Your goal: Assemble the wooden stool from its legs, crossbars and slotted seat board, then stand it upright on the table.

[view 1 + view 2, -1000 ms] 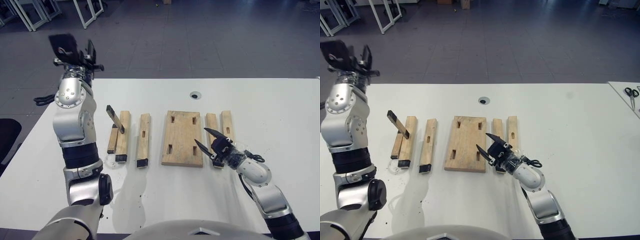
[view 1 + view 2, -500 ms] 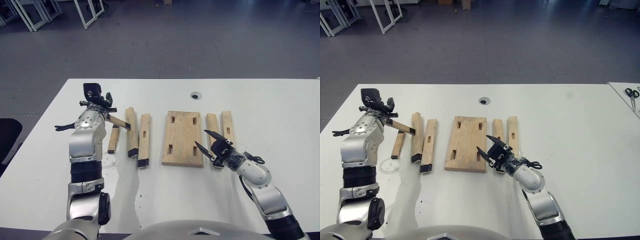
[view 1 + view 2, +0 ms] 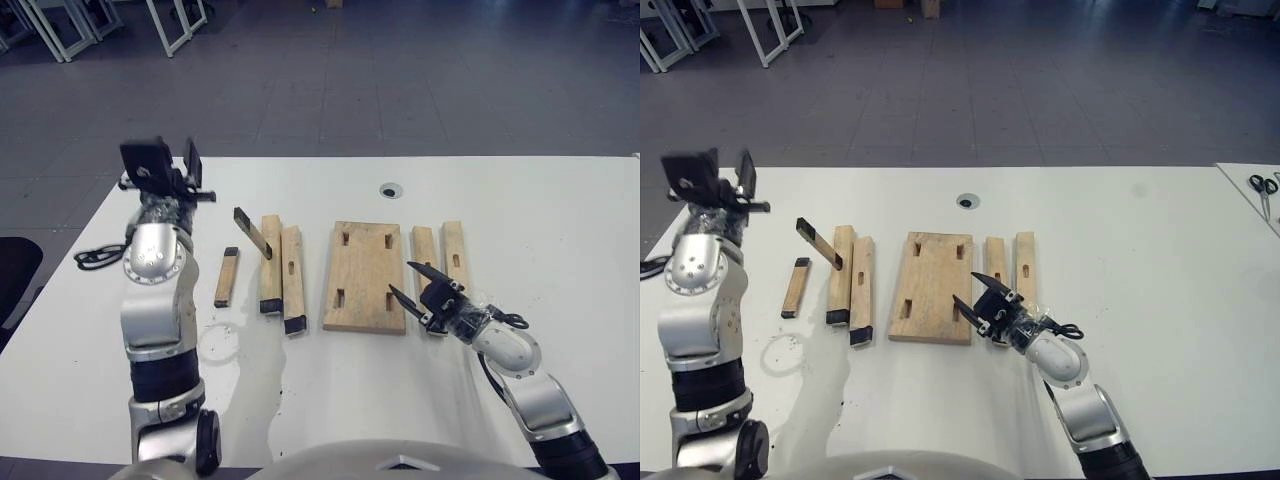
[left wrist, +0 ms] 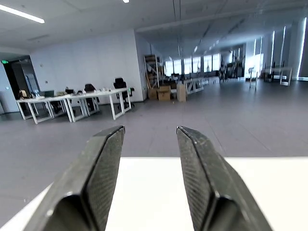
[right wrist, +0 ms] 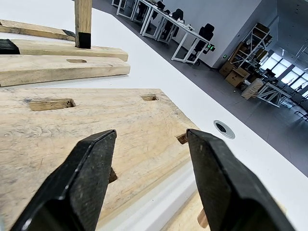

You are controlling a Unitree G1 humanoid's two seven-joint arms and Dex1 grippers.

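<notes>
Now that my left gripper point(image 4: 149, 129) is lifting away from the tilted crossbar point(image 3: 252, 233), it is hanging open and empty over the far left edge of the bench point(image 3: 560, 220). My right gripper point(image 3: 402, 276) is hovering open at the near right corner of the seat board point(image 3: 365, 275), which is lying flat mid-bench.

Left gripper point(image 3: 192, 168) dipped to tilted crossbar point(image 3: 253, 232), rose again. Outer leg point(image 3: 270, 262) with crossbar slid toward seat board point(image 3: 365, 275), now touching next leg point(image 3: 293, 278).

seat board point(image 3: 925, 275) flat mid-table | right pincer point(image 3: 966, 288) spread at its near edge | left pincer point(image 3: 718, 174) held high
</notes>
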